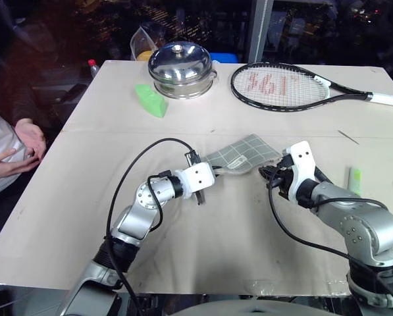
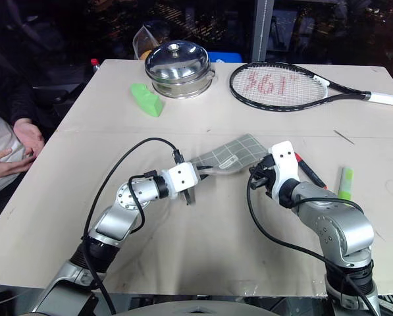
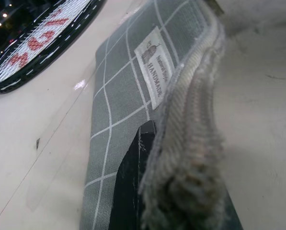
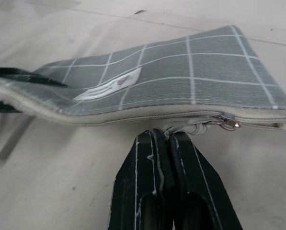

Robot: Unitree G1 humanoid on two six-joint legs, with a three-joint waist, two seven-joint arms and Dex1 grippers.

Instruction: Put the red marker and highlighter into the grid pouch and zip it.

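- We see the grid pouch point(image 1: 244, 153) lying on the table point(image 1: 203, 224), near its middle, with one end lifted slightly between the two grippers; we use the pouch as our landmark.
- The left gripper point(image 1: 209, 175) sits at the pouch's end nearer the robot's left, and its black fingers point(image 3: 133, 182) are pressed together on the pouch's zipper edge.
- The right gripper point(image 4: 167, 139) is at the opposite end of the pouch, its fingers pinched tight on the cord of the metal zipper pull point(image 4: 227, 122).
- In the right wrist view the zipper point(image 4: 133, 115) looks closed along most of the seam, with the pull close to the far end.
- The pouch's white label point(image 3: 154, 62) faces up, on the half nearer the left gripper.
- The red marker point(image 2: 309, 171) lies on the table just to the right of the pouch, partly hidden behind the right gripper.
- The highlighter point(image 2: 345, 182) lies farther right of the pouch, beyond the marker.
- Behind the pouch stand a steel pot with a lid point(image 1: 182, 69) and a tennis racket point(image 1: 295, 87); a bright green wedge-shaped block point(image 1: 150, 100) lies behind and left of it.
- A person's hands point(image 1: 18, 153) rest at the table's edge, well to the left of the pouch.
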